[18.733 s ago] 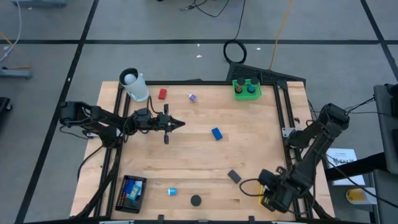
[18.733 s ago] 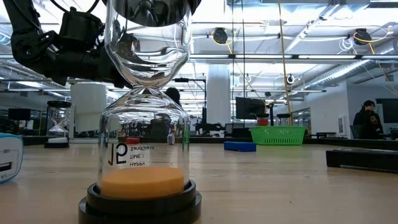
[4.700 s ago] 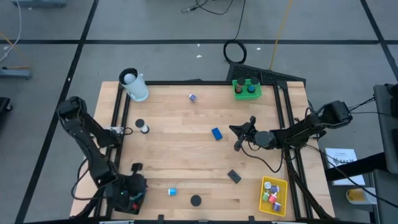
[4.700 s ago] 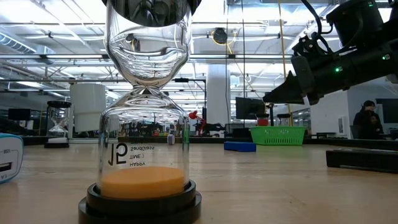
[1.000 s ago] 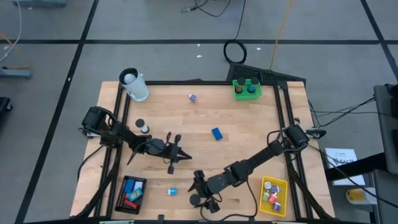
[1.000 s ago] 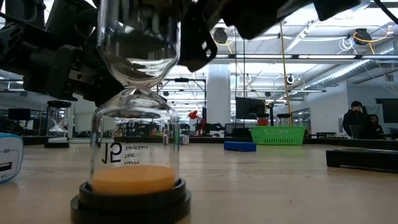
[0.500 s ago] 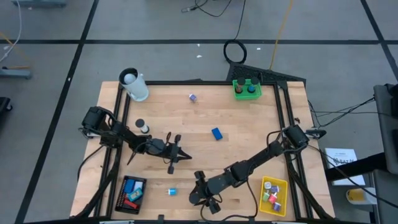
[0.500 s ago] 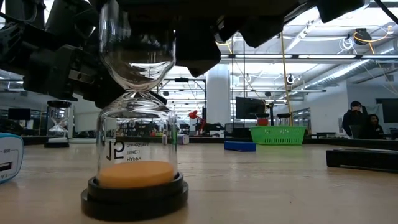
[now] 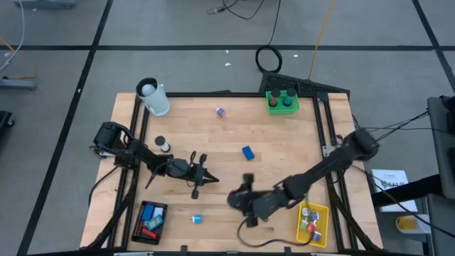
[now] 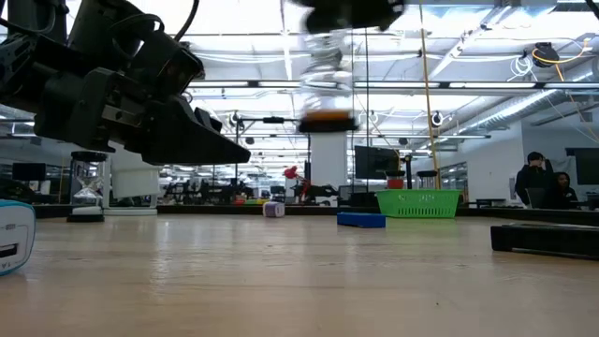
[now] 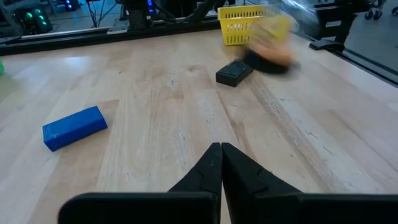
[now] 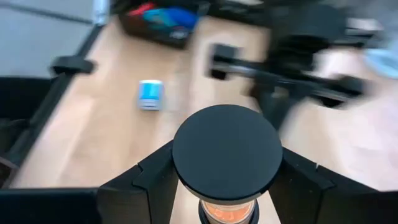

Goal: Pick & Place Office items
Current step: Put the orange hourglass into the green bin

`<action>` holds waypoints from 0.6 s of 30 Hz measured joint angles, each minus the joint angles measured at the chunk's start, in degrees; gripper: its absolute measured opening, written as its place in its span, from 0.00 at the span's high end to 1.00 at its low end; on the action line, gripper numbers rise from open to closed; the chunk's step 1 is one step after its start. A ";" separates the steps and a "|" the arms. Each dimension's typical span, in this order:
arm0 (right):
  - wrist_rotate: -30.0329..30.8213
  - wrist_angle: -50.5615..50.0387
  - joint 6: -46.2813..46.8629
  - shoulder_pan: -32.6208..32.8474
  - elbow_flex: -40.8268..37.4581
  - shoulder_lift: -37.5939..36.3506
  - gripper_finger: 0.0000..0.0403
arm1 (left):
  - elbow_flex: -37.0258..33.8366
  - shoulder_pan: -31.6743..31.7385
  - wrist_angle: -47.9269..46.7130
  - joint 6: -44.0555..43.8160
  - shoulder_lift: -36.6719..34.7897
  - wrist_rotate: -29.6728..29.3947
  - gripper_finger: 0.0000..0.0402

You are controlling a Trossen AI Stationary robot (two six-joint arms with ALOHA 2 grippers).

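Up goes the hourglass [image 10: 329, 70], off the table and swinging toward the middle, right hand [image 12: 227, 186] clamped round it. Left hand [image 11: 221, 163] waits pinched tight at centre; blue block [image 9: 247, 152] and others remain.

Bright overhead ceiling lights; motion blur smears the lifted hourglass [image 10: 328, 70].

Two dark, slim jointed arms trailing black cables; left pincer [image 11: 221, 163] has tapered matte-black fingers
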 joint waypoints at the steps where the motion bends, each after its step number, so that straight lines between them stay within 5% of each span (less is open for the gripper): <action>1: 1.57 0.32 0.45 -0.20 -2.25 -2.36 0.50 | 0.00 -0.02 0.02 -0.02 0.00 0.00 0.97; 10: 7.11 10.11 9.32 -10.94 -33.24 -27.46 0.50 | 0.00 -0.06 0.04 -0.11 0.00 -0.01 0.94; 18: 7.13 11.16 12.56 -23.38 -46.43 -39.38 0.50 | 0.00 -0.04 0.17 -0.09 0.00 -0.01 0.94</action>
